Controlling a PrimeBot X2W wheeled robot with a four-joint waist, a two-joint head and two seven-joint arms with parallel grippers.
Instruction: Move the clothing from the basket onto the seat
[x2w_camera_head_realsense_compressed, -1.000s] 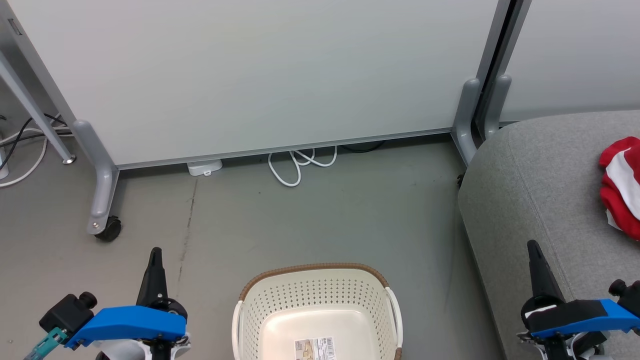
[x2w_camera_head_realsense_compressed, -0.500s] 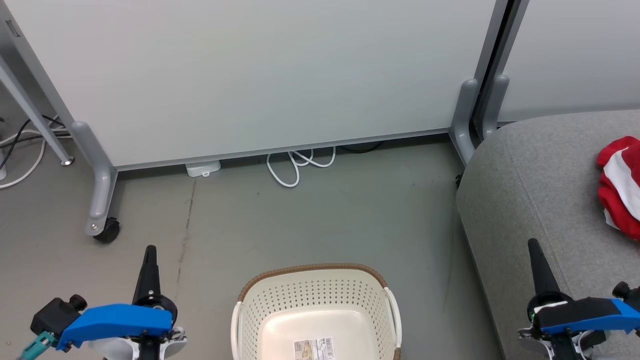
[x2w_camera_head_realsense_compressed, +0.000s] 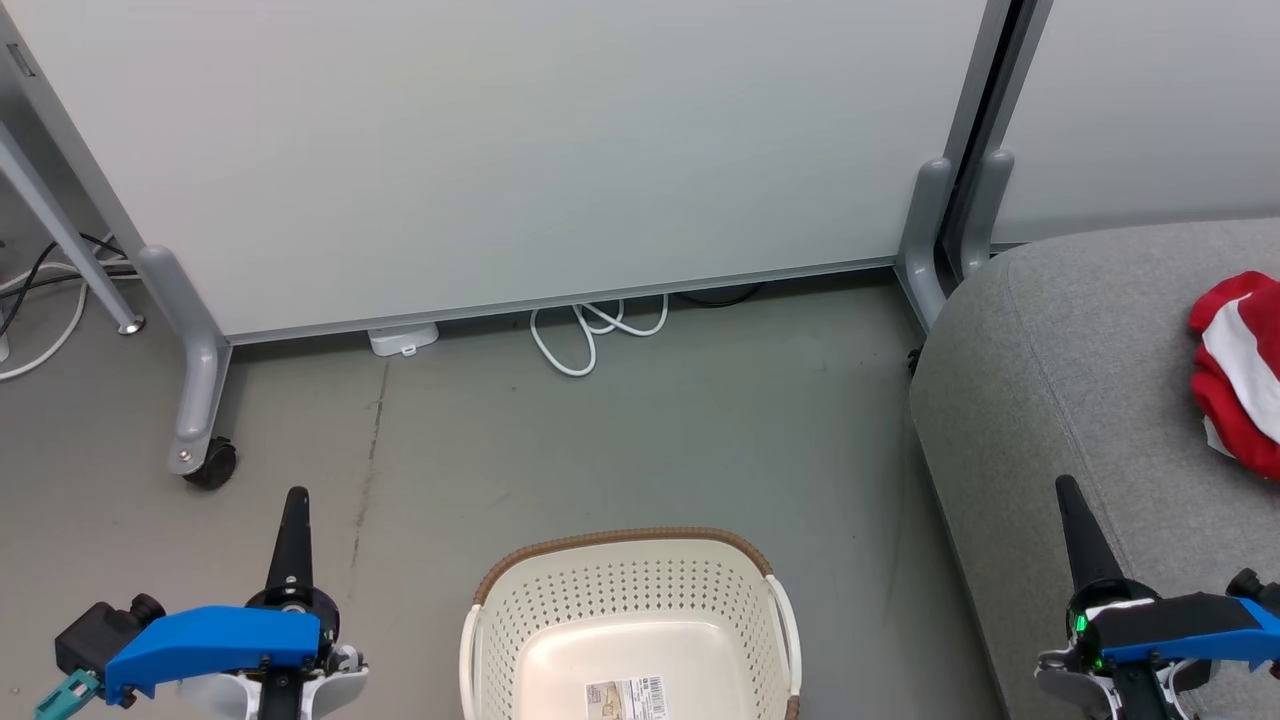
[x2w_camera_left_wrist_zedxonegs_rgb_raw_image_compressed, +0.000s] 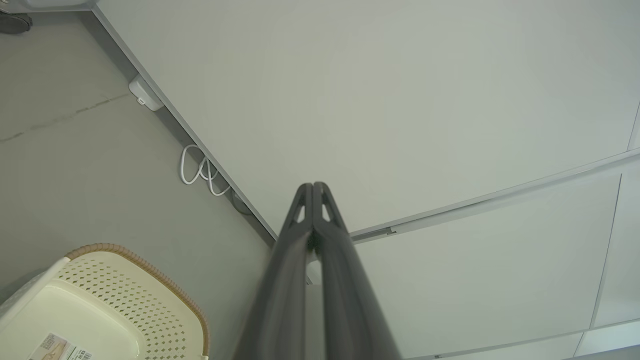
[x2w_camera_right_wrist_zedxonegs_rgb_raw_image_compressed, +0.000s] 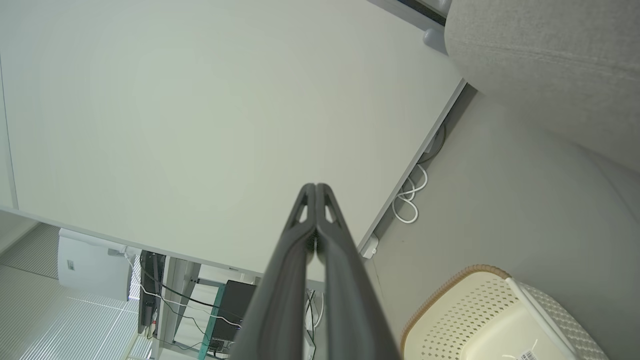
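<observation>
The cream perforated laundry basket (x2w_camera_head_realsense_compressed: 620, 590), brown woven-look rim uppermost, stands upright on the floor (x2w_camera_head_realsense_compressed: 700, 430), a barcode sticker (x2w_camera_head_realsense_compressed: 627, 697) on its bare bottom. Well apart to its right, crumpled red-and-white clothing (x2w_camera_head_realsense_compressed: 1235, 370) lies on the grey upholstered seat (x2w_camera_head_realsense_compressed: 1060, 380).

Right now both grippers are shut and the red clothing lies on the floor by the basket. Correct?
Not quite. The head view shows the clothing on the seat, at that view's right edge, not on the floor by the basket. The left gripper and right gripper are indeed shut.
</observation>
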